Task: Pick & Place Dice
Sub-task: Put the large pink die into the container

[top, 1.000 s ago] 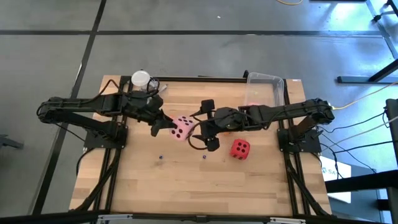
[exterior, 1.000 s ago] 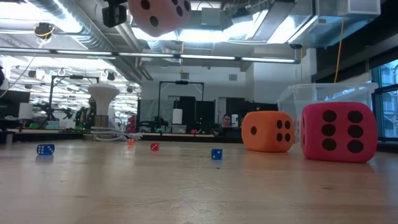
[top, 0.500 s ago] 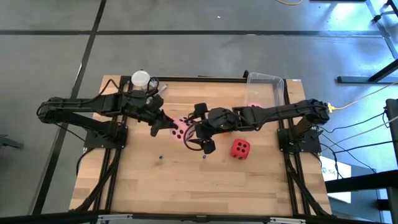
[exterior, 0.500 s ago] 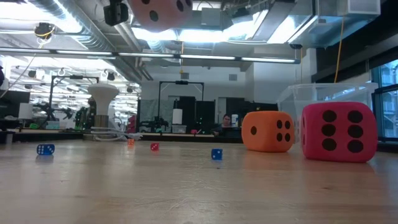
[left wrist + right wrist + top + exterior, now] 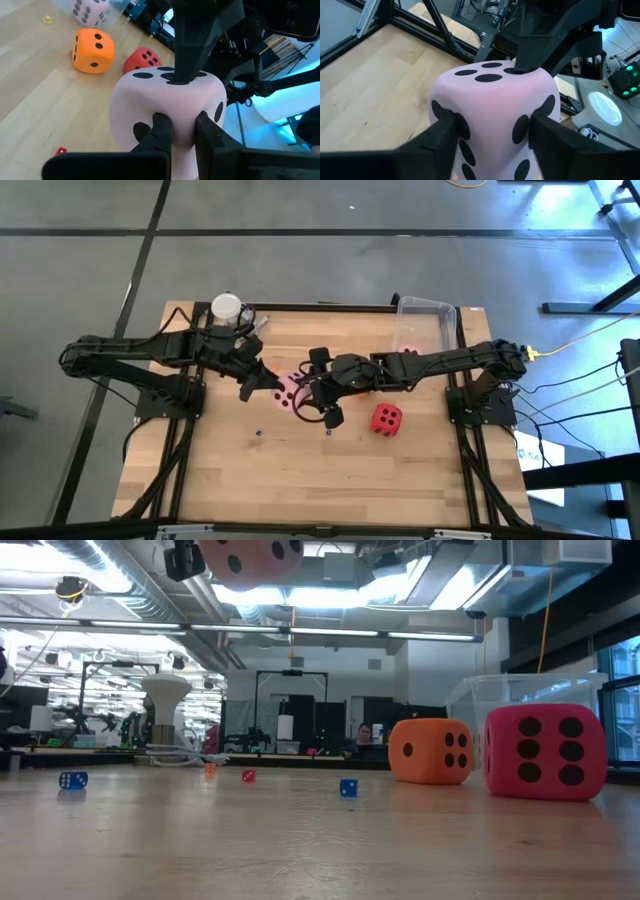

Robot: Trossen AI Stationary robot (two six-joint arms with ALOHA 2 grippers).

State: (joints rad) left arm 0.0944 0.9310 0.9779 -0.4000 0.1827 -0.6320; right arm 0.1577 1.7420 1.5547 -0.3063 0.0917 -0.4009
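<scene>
A pale pink die (image 5: 288, 388) with dark pips hangs in the air over the table's middle, seen at the low view's top edge (image 5: 250, 555). My left gripper (image 5: 262, 383) is shut on it. My right gripper (image 5: 318, 388) is partly open, and its fingers stand on either side of the same die (image 5: 490, 95). An orange die (image 5: 430, 751) and a red die (image 5: 386, 418) rest on the table to the right. Another pink die (image 5: 90, 10) lies in the clear bin (image 5: 428, 320). My left gripper (image 5: 184, 122) pinches the pink die's side face (image 5: 182, 107) between its two fingers, which come level from the table's left. The soft face is dented in between them. The die is lifted clear of the table and sits about upright. My right gripper (image 5: 494, 122) has one finger (image 5: 445, 130) along each of two opposite faces of the pink die, coming from the table's right; one finger (image 5: 192, 45) lies at the die's edge. Whether the fingers touch it, I cannot tell.
Small blue (image 5: 72, 780) and red (image 5: 248, 776) dice lie scattered on the wood. A white cup-like object (image 5: 226, 308) stands near the far left edge. The clear bin stands at the far right corner. The table's near half is bare wood.
My right gripper has moved toward the table's left, from beside the pink die to around it, closing partway. The die, held by my left gripper, has risen slightly in the low view.
</scene>
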